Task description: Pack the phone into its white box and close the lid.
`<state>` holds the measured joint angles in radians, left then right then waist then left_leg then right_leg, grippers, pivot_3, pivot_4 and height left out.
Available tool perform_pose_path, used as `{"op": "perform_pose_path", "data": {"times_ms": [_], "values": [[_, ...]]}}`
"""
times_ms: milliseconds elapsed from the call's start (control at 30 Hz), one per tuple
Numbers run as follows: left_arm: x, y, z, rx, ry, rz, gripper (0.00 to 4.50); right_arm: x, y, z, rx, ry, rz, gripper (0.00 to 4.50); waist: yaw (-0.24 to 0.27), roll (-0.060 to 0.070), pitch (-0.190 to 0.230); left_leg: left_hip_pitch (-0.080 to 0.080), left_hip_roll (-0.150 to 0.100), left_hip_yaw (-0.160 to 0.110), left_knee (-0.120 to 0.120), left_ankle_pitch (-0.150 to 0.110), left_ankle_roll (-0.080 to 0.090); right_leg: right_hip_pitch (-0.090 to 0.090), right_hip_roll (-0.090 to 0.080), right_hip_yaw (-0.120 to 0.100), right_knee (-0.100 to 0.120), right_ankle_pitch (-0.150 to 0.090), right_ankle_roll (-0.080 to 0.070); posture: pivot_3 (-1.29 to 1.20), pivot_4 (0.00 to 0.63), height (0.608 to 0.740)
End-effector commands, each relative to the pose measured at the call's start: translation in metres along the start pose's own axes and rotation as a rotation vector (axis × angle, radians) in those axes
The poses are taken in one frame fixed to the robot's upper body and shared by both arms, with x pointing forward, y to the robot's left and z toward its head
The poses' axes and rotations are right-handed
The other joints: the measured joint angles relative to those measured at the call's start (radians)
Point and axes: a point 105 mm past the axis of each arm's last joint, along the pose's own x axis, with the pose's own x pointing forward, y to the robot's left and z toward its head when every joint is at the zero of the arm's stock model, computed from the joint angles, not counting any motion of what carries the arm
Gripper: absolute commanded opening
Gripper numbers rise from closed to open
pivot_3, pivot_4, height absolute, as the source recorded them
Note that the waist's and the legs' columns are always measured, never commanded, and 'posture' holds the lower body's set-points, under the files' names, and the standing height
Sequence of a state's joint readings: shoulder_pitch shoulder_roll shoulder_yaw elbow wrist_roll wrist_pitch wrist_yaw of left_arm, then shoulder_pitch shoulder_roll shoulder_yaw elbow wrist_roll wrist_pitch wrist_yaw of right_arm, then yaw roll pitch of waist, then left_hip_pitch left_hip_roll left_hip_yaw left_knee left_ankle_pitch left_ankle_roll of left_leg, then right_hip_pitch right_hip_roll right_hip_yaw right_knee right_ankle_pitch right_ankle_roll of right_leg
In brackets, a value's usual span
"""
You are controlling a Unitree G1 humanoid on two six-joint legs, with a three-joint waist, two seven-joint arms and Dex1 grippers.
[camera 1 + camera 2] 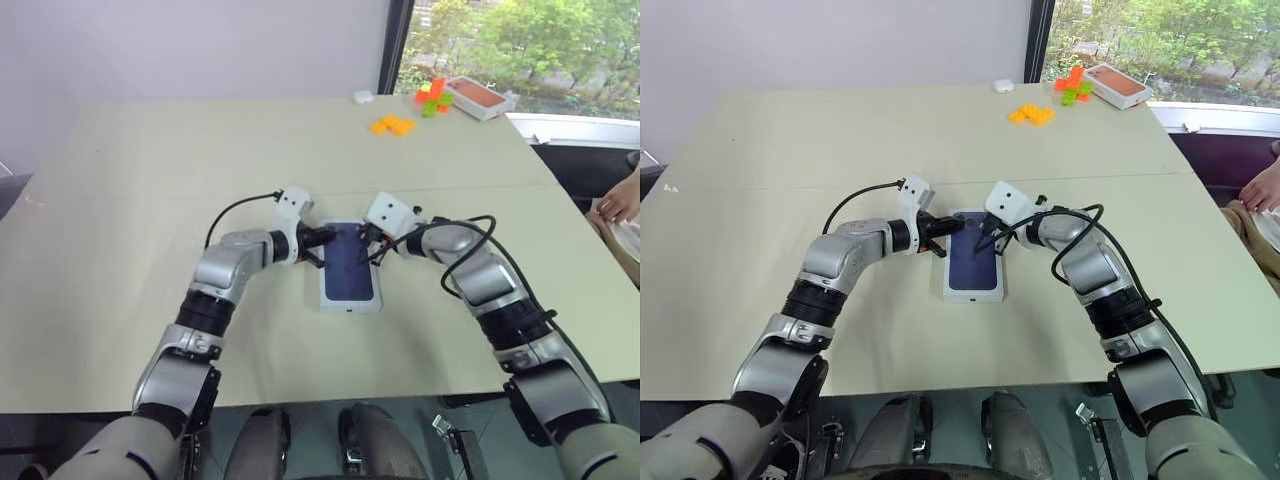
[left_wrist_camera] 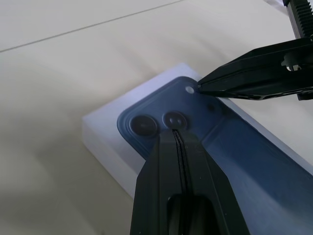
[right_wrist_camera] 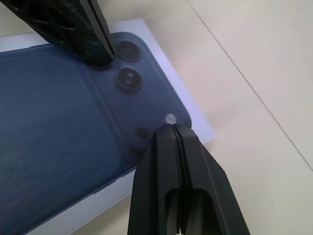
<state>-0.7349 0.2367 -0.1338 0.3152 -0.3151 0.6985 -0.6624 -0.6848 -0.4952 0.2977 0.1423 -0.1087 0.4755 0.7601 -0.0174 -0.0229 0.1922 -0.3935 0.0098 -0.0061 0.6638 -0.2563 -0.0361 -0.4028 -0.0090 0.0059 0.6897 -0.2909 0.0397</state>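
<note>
Scene: the lid (image 1: 351, 266), printed face up with its dark blue phone picture, lies flat on the pale surface (image 1: 150, 200), mid-way between the two arms.
Phone and box: neither can be seen; I judge they sit under the lid, which looks to be on already.
Left pincer (image 2: 177, 142): clenched, nothing held, tip over the printed camera lenses at the lid's far left corner.
Right pincer (image 3: 172, 131): clenched too, empty, tip at the far right part of the same camera cluster, near the lid's far edge.
Step in hand: looks like pressing the lid home, both tips on the far end.
Doing it well: push straight down with even force from both sides so the lid doesn't tilt or skate; then the near end likely wants the same press.
Materials: lid is smooth white card with square walls and a glossy navy print; likely slippery under hard black tips.
Surface: matte, beige, a seam running across it.
Far right clutter: orange and green blocks (image 1: 392, 125) and a white box with an orange top, well apart from the work.
</note>
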Motion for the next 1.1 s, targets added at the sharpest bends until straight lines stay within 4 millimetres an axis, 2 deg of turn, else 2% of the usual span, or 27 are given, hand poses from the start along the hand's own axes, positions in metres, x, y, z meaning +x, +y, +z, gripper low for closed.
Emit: {"op": "perform_pose_path", "data": {"times_ms": [33, 100, 233, 433, 567, 667, 767, 867, 1000, 1033, 1100], "values": [[-0.019, 0.005, -0.01, -0.027, 0.041, 0.006, 0.0, -0.013, 0.005, 0.01, -0.016, -0.05, 0.073, 0.02, -0.002, 0.0, 0.0, 0.0, 0.0, 0.0, 0.0, 0.0, 0.0, 0.0, 0.0, 0.0, 0.0, 0.0, 0.0, 0.0, 0.15, 0.74], [-0.025, 0.001, -0.018, -0.038, 0.075, -0.028, 0.0, -0.02, 0.014, 0.009, 0.001, -0.049, 0.151, 0.02, -0.002, 0.0, 0.0, 0.001, 0.0, 0.0, -0.001, 0.0, 0.0, 0.0, 0.0, 0.0, 0.0, 0.0, 0.0, 0.0, 0.15, 0.74], [-0.034, -0.012, -0.032, -0.087, 0.13, -0.111, 0.0, -0.04, 0.045, 0.007, -0.013, -0.043, 0.365, 0.02, 0.001, 0.0, 0.0, 0.001, 0.0, 0.0, -0.001, 0.0, 0.0, 0.001, 0.0, 0.0, -0.001, 0.0, 0.0, 0.0, 0.15, 0.74], [-0.045, -0.03, -0.028, -0.069, 0.13, -0.232, 0.0, -0.054, 0.064, 0.009, 0.02, -0.046, 0.5, 0.02, 0.003, -0.001, 0.001, 0.0, 0.0, 0.0, -0.001, 0.0, 0.0, 0.001, 0.0, 0.0, -0.003, 0.0, 0.0, 0.0, 0.15, 0.74], [-0.053, -0.018, -0.002, -0.037, 0.002, -0.185, 0.0, -0.05, 0.052, 0.02, 0.062, -0.098, 0.442, 0.02, 0.003, -0.001, 0.001, 0.0, 0.0, 0.0, -0.001, 0.0, 0.0, 0.001, 0.0, 0.0, -0.003, 0.0, 0.0, 0.0, 0.15, 0.74], [-0.063, -0.004, 0.017, 0.018, -0.099, -0.102, 0.0, -0.041, 0.028, 0.03, 0.065, -0.164, 0.294, 0.02, 0.0, -0.001, 0.001, 0.0, 0.001, 0.0, -0.001, 0.0, 0.0, 0.0, 0.0, 0.0, -0.003, 0.0, 0.0, 0.0, 0.15, 0.74], [-0.082, 0.002, 0.036, 0.06, -0.215, -0.082, 0.87, -0.037, -0.002, 0.04, 0.171, -0.233, 0.156, 0.0, 0.0, -0.001, 0.001, -0.001, 0.001, 0.0, -0.002, 0.0, 0.0, -0.001, 0.0, 0.0, -0.003, 0.0, 0.0, 0.0, 0.15, 0.74], [-0.107, 0.014, 0.037, 0.072, -0.209, -0.045, 2.37, -0.044, -0.012, 0.045, 0.26, -0.286, 0.164, 0.9, 0.003, -0.001, 0.001, -0.002, 0.001, 0.0, -0.002, 0.0, 0.0, -0.002, 0.0, 0.0, -0.003, 0.0, 0.0, 0.0, 0.15, 0.74], [-0.143, 0.032, 0.034, 0.097, -0.183, 0.019, 4.36, -0.05, -0.018, 0.035, 0.253, -0.273, 0.156, 2.81, 0.003, -0.001, 0.001, -0.005, 0.001, 0.0, -0.005, -0.001, 0.001, -0.004, -0.001, 0.0, -0.006, 0.0, 0.0, 0.0, 0.15, 0.74], [-0.149, 0.036, 0.033, 0.099, -0.174, 0.032, 4.5, -0.05, -0.018, 0.032, 0.247, -0.266, 0.154, 3.38, 0.003, -0.001, 0.001, -0.007, 0.001, 0.0, -0.005, -0.001, 0.001, -0.006, -0.001, 0.0, -0.006, 0.0, 0.0, 0.0, 0.15, 0.74], [-0.166, 0.044, 0.031, 0.116, -0.162, 0.067, 4.5, -0.055, -0.02, 0.024, 0.232, -0.244, 0.162, 4.42, 0.003, 0.0, 0.001, -0.01, 0.001, 0.0, -0.004, -0.001, 0.001, -0.009, -0.001, 0.0, -0.006, 0.0, 0.0, 0.0, 0.15, 0.74]]}}
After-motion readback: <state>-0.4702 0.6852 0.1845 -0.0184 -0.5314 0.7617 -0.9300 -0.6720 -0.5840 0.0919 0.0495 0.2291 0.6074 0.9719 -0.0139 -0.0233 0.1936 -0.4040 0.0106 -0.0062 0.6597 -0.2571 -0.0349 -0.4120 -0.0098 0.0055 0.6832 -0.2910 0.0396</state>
